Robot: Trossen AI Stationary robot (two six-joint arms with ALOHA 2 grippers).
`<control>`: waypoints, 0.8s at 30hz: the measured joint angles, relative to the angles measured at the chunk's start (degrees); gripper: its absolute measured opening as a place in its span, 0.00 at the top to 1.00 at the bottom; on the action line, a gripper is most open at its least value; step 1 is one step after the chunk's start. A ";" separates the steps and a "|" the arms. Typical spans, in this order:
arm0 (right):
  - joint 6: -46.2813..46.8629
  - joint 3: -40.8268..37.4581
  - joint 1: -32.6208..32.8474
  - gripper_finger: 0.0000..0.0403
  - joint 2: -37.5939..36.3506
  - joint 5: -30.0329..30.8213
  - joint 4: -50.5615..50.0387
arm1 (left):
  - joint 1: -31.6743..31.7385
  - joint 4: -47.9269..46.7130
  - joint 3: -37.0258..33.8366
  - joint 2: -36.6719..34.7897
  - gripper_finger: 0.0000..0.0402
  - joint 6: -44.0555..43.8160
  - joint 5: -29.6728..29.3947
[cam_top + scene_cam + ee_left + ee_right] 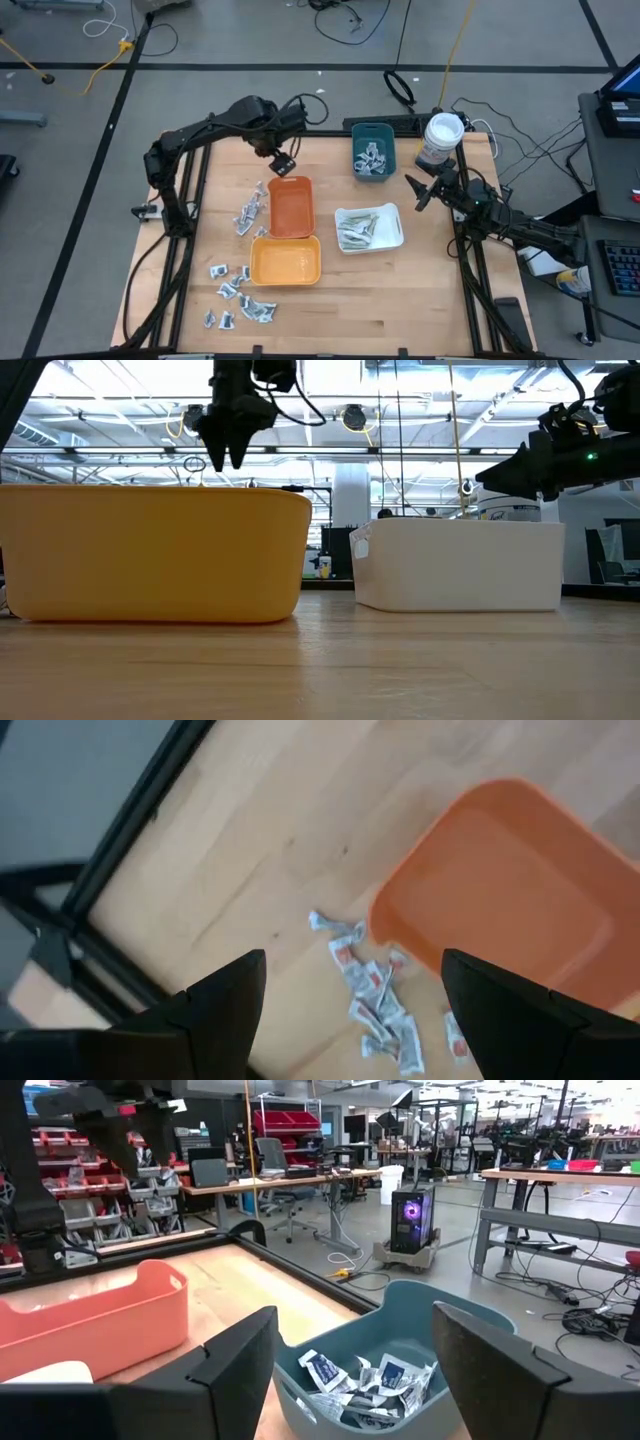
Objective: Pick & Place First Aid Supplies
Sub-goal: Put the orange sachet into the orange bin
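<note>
the left gripper [284, 160] is hanging above the table [400, 285], just past the far end of the orange tray [291, 207], fingers spread apart and carrying nothing; the left wrist view is showing both fingers [215, 1010] wide with packets on the wood between them. the right gripper [420, 190] is hovering off the table near its right edge, just beside the white tub [441, 138], fingers parted and empty.

the packets are lying in several places: a small heap [250, 210] on the wood just left of the orange tray, a looser scatter [238, 292] left of and in front of the yellow tray [286, 262], a pile [372, 158] sitting inside the teal tray [372, 130], and pale strips [358, 230] lying in the white tray [392, 236]. both the orange and yellow trays are sitting empty.
</note>
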 joint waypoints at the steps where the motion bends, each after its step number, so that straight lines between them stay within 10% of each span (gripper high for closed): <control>1: -0.02 0.00 0.00 0.36 0.00 -0.01 0.02 | 0.22 0.03 -0.17 -0.06 0.23 -0.80 -0.12; 24: -0.01 0.00 -0.01 0.35 0.00 -0.03 0.04 | 14.32 11.61 -29.06 -0.65 0.23 -35.40 2.27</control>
